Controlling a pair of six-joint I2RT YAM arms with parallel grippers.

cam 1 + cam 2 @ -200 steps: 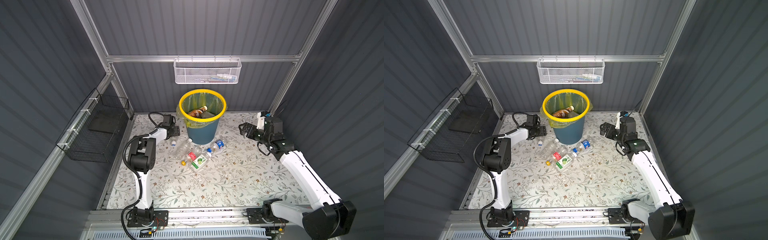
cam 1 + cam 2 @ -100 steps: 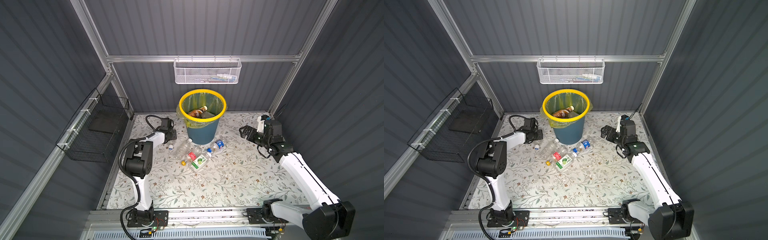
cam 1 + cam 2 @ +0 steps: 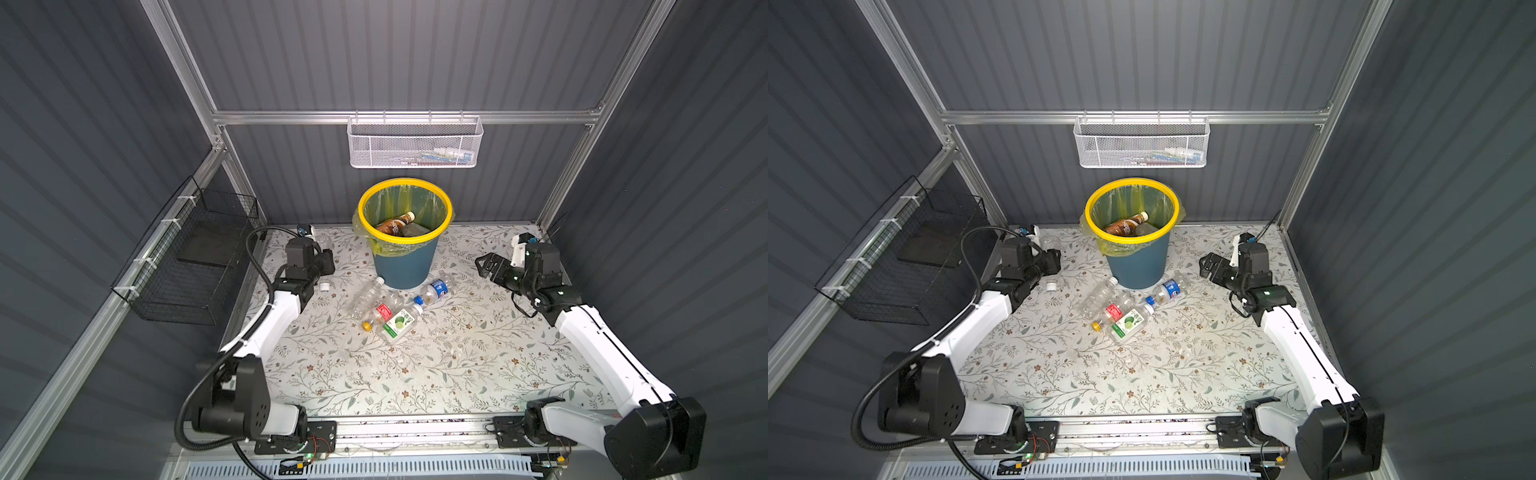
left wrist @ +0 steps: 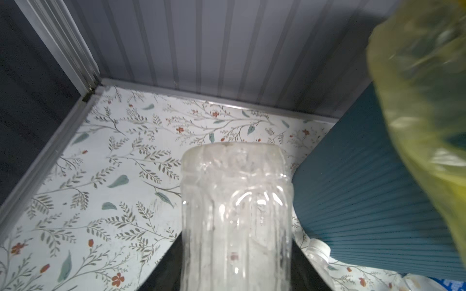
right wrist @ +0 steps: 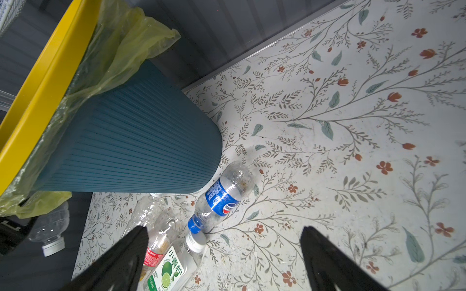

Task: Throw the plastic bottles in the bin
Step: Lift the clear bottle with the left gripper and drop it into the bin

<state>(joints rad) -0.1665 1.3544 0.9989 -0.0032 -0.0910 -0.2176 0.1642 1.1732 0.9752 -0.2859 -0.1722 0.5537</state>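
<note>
The bin point(image 3: 447, 216) point(image 3: 1175, 216), teal with a yellow rim and a yellow-green liner, stands at the back with a brown bottle point(image 3: 391, 224) inside. My left gripper point(image 3: 327, 267) point(image 4: 235, 252) is shut on a clear plastic bottle point(image 4: 234, 201) left of the bin; its white cap point(image 3: 324, 285) point(image 5: 53, 247) points toward the front. Several bottles lie in front of the bin: a clear one point(image 3: 365, 296), a red-labelled one point(image 3: 380, 311), a green-white one point(image 3: 399, 325) point(image 5: 169, 272) and a blue-labelled one point(image 3: 435, 290) point(image 5: 222, 199). My right gripper point(image 3: 484, 266) point(image 5: 224, 230) hangs open to their right.
A white mesh basket point(image 3: 413, 145) hangs on the back wall above the bin. A black wire basket point(image 3: 187, 262) is fixed to the left wall. Grey walls close in the flowered floor point(image 3: 415, 374) on three sides.
My left gripper has shut on the clear bottle and carried it a little to the left. The right gripper has drifted slightly toward the front, still open.
</note>
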